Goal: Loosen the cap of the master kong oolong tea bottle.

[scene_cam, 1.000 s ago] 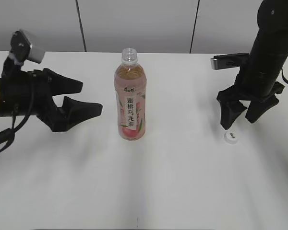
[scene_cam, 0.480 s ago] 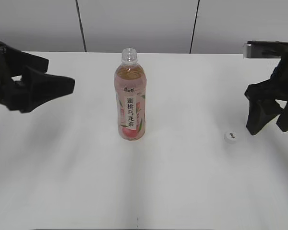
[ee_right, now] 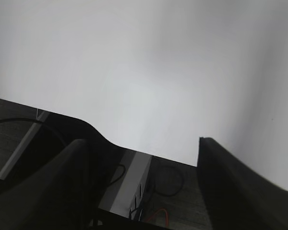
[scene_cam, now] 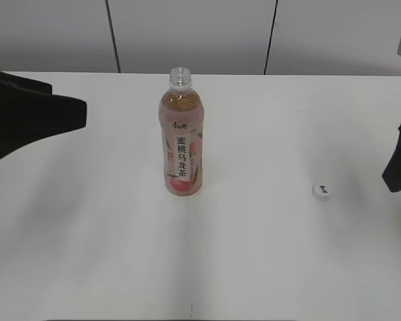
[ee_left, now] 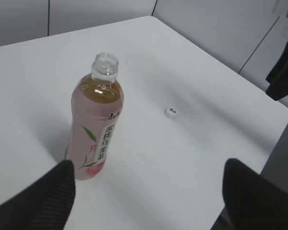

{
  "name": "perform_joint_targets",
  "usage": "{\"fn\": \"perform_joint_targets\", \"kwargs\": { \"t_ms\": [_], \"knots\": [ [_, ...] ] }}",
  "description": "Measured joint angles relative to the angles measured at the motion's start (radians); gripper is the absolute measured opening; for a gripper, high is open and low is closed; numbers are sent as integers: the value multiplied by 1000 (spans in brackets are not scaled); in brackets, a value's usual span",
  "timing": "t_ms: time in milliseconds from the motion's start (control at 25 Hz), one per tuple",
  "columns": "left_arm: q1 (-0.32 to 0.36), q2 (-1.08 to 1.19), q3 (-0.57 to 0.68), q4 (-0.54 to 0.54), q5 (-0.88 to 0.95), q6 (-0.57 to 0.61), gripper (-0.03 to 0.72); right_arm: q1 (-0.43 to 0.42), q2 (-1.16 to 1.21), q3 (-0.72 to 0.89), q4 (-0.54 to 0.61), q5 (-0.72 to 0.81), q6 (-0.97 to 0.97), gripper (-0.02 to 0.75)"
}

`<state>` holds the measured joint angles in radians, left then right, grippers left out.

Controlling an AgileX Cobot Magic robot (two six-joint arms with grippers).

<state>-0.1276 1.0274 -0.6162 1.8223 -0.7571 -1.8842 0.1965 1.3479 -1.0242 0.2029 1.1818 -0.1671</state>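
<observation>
The table (scene_cam: 254,267) is bearing the master kong oolong tea bottle (scene_cam: 181,137), standing upright and uncapped near its middle. The left gripper (ee_left: 146,191) is gaping wide and empty, well apart from it. The right gripper (ee_right: 144,158) is spread empty. The cap (scene_cam: 322,191) is lying apart, rightward.

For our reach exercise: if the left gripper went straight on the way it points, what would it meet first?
Probably the master kong oolong tea bottle: it stands just left of centre between the open left gripper's fingers. Depth is unclear.
</observation>
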Motion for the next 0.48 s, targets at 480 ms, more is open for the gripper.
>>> {"fn": "perform_joint_targets", "kwargs": {
  "t_ms": [480],
  "knots": [
    [-83,14,0,0,180,505,501,0,-17,2,5,-72,1,533]
  ]
}}
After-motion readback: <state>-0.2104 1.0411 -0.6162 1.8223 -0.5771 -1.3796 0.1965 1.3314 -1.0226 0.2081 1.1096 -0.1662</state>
